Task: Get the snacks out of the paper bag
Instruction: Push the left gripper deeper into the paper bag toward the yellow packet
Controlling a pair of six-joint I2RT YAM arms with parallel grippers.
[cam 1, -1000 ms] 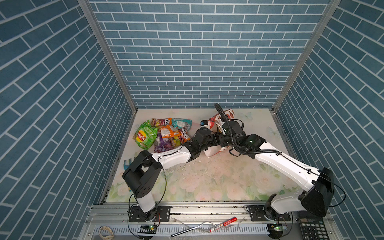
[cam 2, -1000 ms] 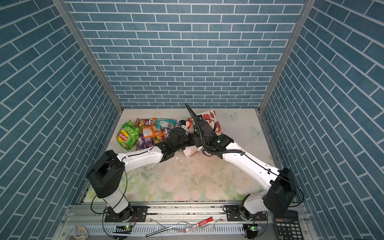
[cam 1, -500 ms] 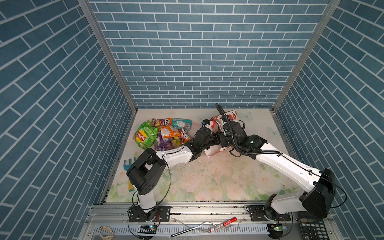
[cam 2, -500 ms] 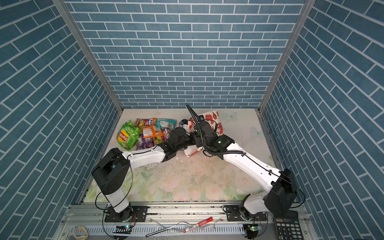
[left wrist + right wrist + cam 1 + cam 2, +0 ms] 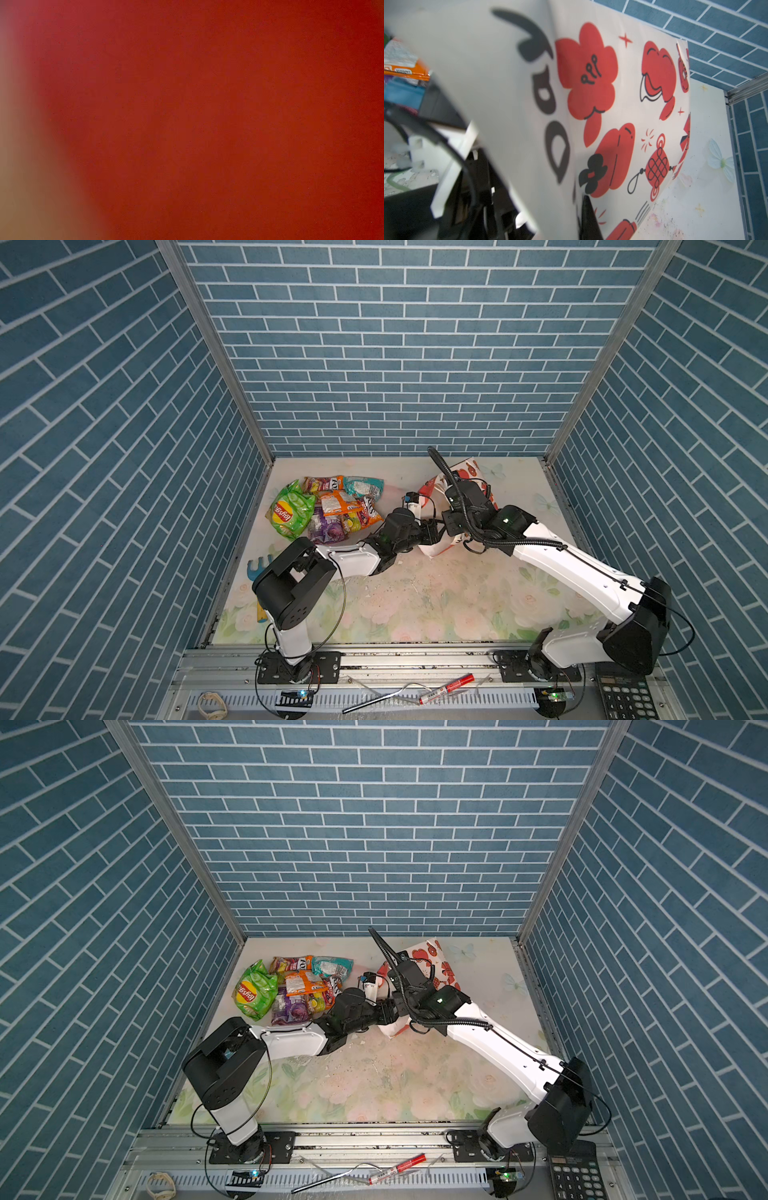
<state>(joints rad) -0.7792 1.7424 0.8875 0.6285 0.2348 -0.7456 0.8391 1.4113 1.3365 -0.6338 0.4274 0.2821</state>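
Crinkly glossy snacks beside creased paper bag

1. The snacks: crinkly, glossy plastic film.
2. The paper bag: smooth, matt printed paper.
3. The tabletop: matt flowered sheet, scuffed and speckled.
4. The arm shells: smooth white plastic.

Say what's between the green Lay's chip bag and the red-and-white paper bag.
Orange candy bag, crinkly purple packet, left arm's wrist, in both top views.
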